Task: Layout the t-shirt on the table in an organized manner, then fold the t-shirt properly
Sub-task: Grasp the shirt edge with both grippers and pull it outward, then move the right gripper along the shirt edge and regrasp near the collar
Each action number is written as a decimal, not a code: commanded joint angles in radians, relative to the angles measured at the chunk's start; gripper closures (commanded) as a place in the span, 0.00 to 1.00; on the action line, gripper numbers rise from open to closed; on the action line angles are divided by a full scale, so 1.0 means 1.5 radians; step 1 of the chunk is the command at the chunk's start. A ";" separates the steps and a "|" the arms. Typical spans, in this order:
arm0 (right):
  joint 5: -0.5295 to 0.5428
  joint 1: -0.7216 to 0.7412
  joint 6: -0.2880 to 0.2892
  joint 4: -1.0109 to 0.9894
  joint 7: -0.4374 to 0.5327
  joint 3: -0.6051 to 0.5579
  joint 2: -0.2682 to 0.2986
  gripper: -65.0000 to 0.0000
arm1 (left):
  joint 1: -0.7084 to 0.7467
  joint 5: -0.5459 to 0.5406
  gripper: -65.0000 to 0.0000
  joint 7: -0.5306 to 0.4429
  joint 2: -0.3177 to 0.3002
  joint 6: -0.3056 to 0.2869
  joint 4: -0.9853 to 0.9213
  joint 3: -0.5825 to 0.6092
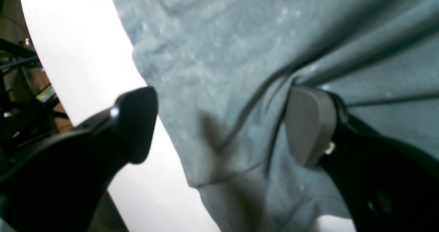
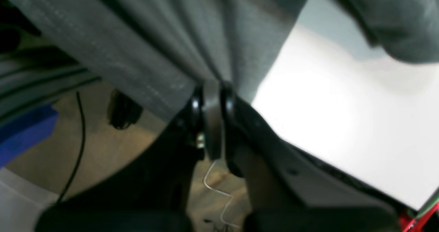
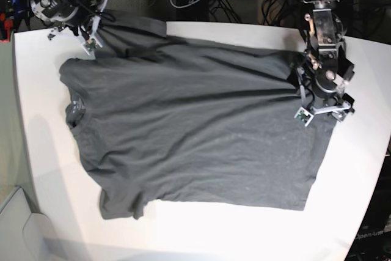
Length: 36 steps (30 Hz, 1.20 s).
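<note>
Base view shows the t-shirt point(image 3: 195, 139) spread flat over most of the white surface point(image 3: 49, 224), collar toward the left, hem toward the right, with one sleeve at the near left and the other pulled toward the far left corner. There the right tool point(image 2: 212, 98) is clamped tight on a gathered bunch of the cloth, folds fanning away from its pads. At the far right, the left tool point(image 1: 223, 122) sits low over the hem edge with its jaws spread wide, one finger point(image 1: 308, 122) on the fabric and the other finger point(image 1: 135, 122) over bare surface, gripping nothing.
</note>
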 commanded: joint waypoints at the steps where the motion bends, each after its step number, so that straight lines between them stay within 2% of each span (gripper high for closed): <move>1: -0.018 -0.021 0.003 0.006 -0.037 0.000 0.003 1.00 | 0.008 0.028 0.13 0.042 -0.005 -0.011 -0.006 -0.002; 5: -0.018 -0.060 0.003 0.049 -0.037 -0.007 0.003 1.00 | 0.007 0.027 0.13 0.041 -0.005 -0.011 -0.006 -0.002; 10: -0.018 -0.087 0.003 0.060 -0.037 -0.060 0.015 1.00 | 0.005 0.026 0.13 0.041 -0.004 -0.011 -0.006 0.002; 15: -0.018 -0.078 0.003 0.079 -0.037 -0.029 0.018 1.00 | 0.004 0.026 0.13 0.041 -0.005 -0.011 -0.006 0.002; 21: -0.018 0.015 0.003 0.082 -0.038 0.004 0.038 1.00 | 0.008 0.026 0.13 0.041 -0.005 -0.011 -0.006 0.002; 27: -0.018 0.131 0.003 0.074 -0.041 0.001 0.038 1.00 | 0.009 0.026 0.13 0.041 -0.004 -0.011 -0.006 -0.002; 29: -0.018 0.177 0.003 0.065 -0.060 0.000 0.036 1.00 | 0.015 0.026 0.13 0.042 -0.004 -0.011 -0.006 -0.002; 32: -0.018 0.260 0.003 0.041 -0.094 -0.021 0.037 1.00 | 0.019 0.026 0.13 0.042 -0.004 -0.011 -0.006 -0.002; 36: -0.018 0.356 0.003 -0.047 -0.104 -0.061 0.037 1.00 | 0.020 0.028 0.13 0.047 -0.001 -0.011 -0.006 -0.002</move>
